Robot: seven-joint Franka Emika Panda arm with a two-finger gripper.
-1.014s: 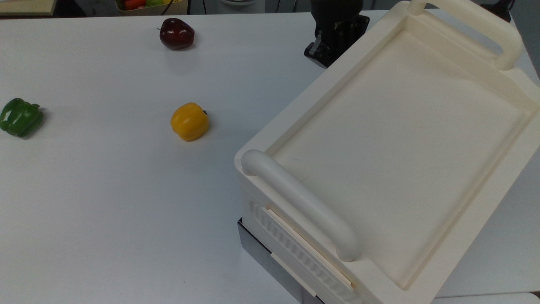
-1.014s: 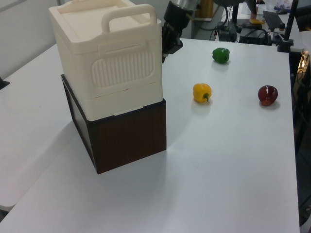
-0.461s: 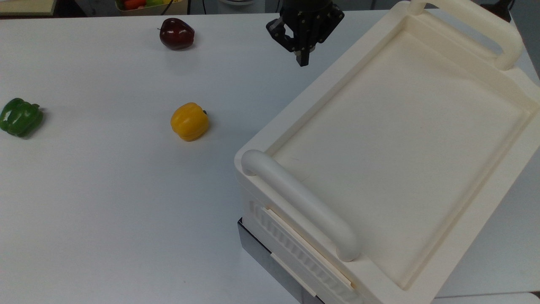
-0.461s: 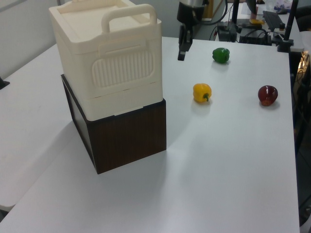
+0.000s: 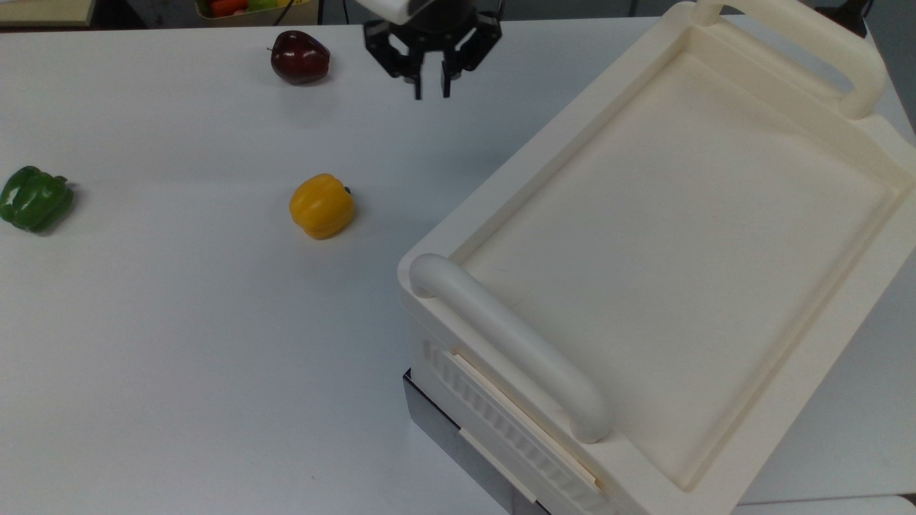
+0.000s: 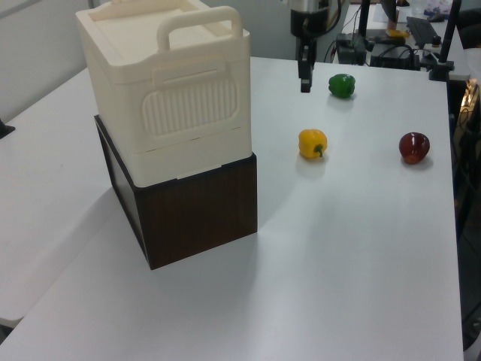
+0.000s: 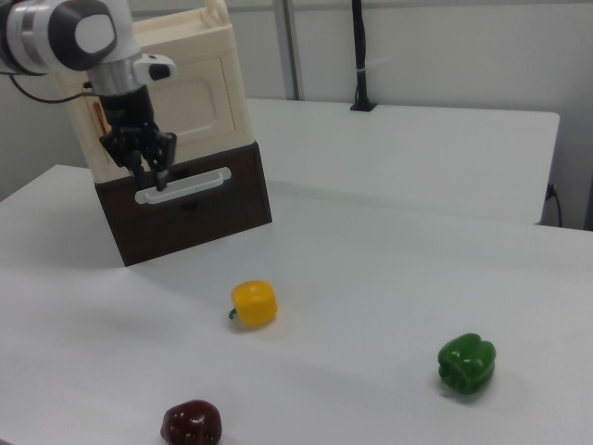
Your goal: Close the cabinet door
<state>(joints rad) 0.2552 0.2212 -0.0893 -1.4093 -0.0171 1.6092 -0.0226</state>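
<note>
Pincer hanging free above the worktop, cabinet door flush with the cabinet front.

The pincer (image 5: 431, 91) points down with its fingers a narrow gap apart and nothing between them — near the top view's upper edge, between the dark red apple (image 5: 300, 56) and the cabinet (image 5: 665, 236). The cabinet door (image 7: 199, 97) lies flat in the cream front seen in the right view, above the dark base (image 7: 190, 209) with its pale handle. A yellow pepper (image 5: 321, 206) and a green pepper (image 5: 34, 198) lie on the white worktop (image 5: 179, 336) — well apart from each other.
</note>
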